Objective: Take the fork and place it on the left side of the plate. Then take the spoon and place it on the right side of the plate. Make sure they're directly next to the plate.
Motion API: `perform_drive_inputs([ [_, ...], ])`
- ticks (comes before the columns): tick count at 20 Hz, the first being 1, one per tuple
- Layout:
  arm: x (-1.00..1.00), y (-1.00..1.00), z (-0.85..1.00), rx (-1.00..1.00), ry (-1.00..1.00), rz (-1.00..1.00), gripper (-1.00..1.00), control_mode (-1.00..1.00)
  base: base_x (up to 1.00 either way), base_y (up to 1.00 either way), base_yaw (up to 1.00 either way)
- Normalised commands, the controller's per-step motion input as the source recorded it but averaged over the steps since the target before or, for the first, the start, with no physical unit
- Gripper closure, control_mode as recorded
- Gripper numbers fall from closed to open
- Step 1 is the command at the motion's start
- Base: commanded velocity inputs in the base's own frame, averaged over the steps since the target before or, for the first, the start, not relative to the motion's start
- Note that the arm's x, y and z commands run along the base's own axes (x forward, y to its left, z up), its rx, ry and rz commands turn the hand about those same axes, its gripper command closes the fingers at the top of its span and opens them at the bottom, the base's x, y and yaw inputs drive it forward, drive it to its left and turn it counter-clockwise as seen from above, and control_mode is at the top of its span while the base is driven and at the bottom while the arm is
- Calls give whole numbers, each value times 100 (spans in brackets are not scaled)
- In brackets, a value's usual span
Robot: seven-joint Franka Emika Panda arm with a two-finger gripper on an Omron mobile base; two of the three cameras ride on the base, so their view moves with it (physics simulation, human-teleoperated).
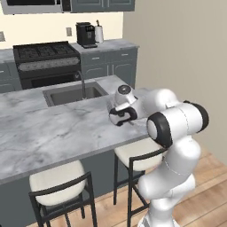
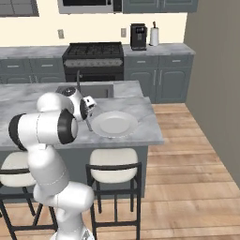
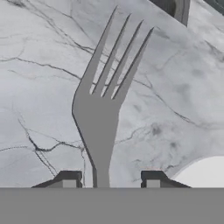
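text: none readable | labels: none | brands: none | numbers: none

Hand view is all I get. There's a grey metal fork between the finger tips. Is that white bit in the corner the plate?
Observer: Yes. The right base view shows the whole plain round white plate, with nothing on it.
Operator: Where's the fork from it?
Observer: The slim grey metal fork is beside the plate's left rim, under the gripper.
Operator: What's behind them?
Observer: A sunken sink in the marble counter.
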Motion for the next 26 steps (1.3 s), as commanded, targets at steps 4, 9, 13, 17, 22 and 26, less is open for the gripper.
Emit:
perform_drive_inputs([
  [4,-37,3,11,-1,-11,0,-100,-100,0,0,0],
  [9,-38,0,46,0,-14,0,-100,-100,0,0,0],
  [13,-74,0,93,1,-19,0,-100,-100,0,0,0],
  [17,-100,-12,98,6,-9,3,-100,-100,0,0,0],
  [22,-100,-31,88,15,4,0,-100,-100,0,0,0],
  [26,-100,-42,76,20,19,0,-100,-100,0,0,0],
])
